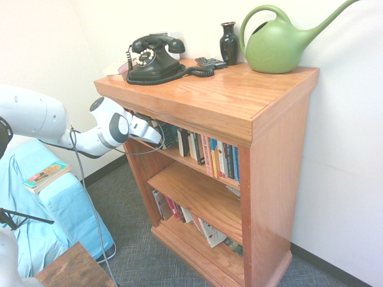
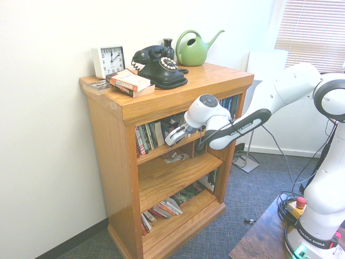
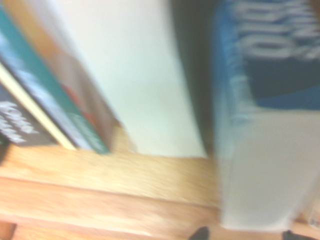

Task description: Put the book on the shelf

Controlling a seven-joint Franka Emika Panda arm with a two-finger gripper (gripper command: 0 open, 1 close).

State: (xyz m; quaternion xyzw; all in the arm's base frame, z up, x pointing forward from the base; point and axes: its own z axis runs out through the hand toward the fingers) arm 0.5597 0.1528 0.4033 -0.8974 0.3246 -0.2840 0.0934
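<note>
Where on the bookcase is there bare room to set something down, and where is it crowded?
Bare: the middle board, between the upper book row and the lower books; also the top slab, in front of the watering can. Crowded: the slab's other end, with clock, books and telephone.

White walls (image 2: 48, 108), 1 window with blinds (image 2: 312, 38), dark carpet (image 2: 259, 183).

Black rotary telephone (image 2: 161, 70), on the bookcase's top slab. White square clock (image 2: 110, 61), upright near the telephone, with stacked paperbacks (image 2: 128, 81) between. Dark glossy vase (image 1: 228, 44), upright beside the green watering can (image 1: 274, 48); dark remote control (image 1: 210, 63), lying near the vase. Orange-and-teal covered book (image 1: 46, 175), flat on the light-blue cloth (image 1: 78, 203). Leaning books (image 1: 203, 227), lowest board.
</note>
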